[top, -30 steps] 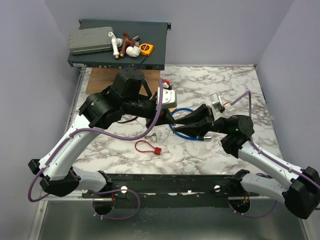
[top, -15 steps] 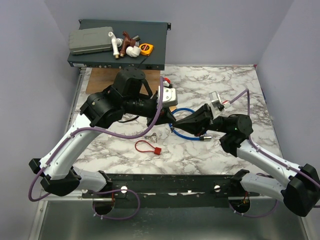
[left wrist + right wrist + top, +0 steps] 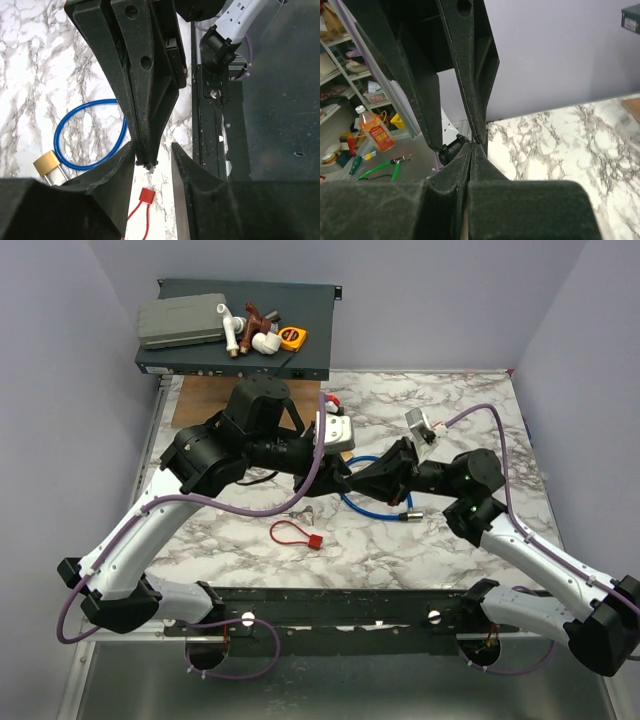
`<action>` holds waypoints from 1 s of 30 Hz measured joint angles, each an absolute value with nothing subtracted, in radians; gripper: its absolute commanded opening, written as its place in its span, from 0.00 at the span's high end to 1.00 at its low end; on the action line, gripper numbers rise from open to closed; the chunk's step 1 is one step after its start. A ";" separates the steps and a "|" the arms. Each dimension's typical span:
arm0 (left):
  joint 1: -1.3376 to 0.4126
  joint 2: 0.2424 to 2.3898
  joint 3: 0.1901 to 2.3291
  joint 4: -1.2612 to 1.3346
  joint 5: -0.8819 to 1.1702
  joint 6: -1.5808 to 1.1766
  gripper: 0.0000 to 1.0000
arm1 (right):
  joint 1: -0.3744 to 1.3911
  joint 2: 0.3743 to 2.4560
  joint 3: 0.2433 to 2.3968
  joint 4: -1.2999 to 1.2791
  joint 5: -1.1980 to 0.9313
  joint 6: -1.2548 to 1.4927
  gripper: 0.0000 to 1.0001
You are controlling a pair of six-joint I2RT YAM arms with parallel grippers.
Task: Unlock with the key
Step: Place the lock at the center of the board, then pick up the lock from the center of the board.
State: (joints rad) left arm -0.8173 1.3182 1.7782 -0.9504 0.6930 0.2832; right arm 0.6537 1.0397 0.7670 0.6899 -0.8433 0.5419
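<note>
Facing tip-to-tip | left end effector (image 3: 152, 151) parted | right end effector (image 3: 471, 146) pinched closed | key (image 3: 313, 541) held in right tips

The worktop (image 3: 470, 400) is white marble with grey veins. Toward its near edge, left of the middle, a small red cable lock lies flat, its thin red cord looped out toward the left edge. Around the middle lies the blue cable lock (image 3: 90, 169), coiled in a ring, with a brass padlock (image 3: 46, 163) just outside the ring. A wooden board (image 3: 200, 400) lies at the far left corner, and a dark rack unit (image 3: 300, 350) sits along the far edge there. A small red-and-white connector sits on the left arm's wrist camera.
</note>
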 measured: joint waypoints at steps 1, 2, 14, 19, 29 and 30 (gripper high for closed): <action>-0.817 1.317 1.775 -0.951 0.693 0.284 0.49 | 0.654 1.035 0.770 0.666 -0.842 0.535 0.99; -0.817 1.316 1.774 -0.952 0.693 0.286 0.40 | 0.654 1.030 0.772 0.641 -0.842 0.529 0.99; -0.704 1.235 1.686 -0.968 0.680 0.479 0.09 | 0.654 0.961 0.802 0.218 -0.752 0.369 0.99; -0.695 1.125 1.341 -0.931 0.621 0.704 0.13 | 0.654 0.892 0.807 0.059 -0.673 0.304 0.99; -0.693 1.308 1.018 -0.826 0.534 1.009 0.22 | 0.654 0.828 0.834 -0.125 -0.529 0.248 1.00; -0.693 1.333 1.021 -0.812 0.533 1.024 0.23 | 0.654 0.826 0.841 -0.138 -0.510 0.242 0.99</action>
State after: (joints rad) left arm -0.6930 1.3334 1.0214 -0.8124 0.5331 1.0237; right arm 0.6537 0.8257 0.8406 -0.1379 -0.5102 0.2420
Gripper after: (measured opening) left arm 0.799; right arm 0.007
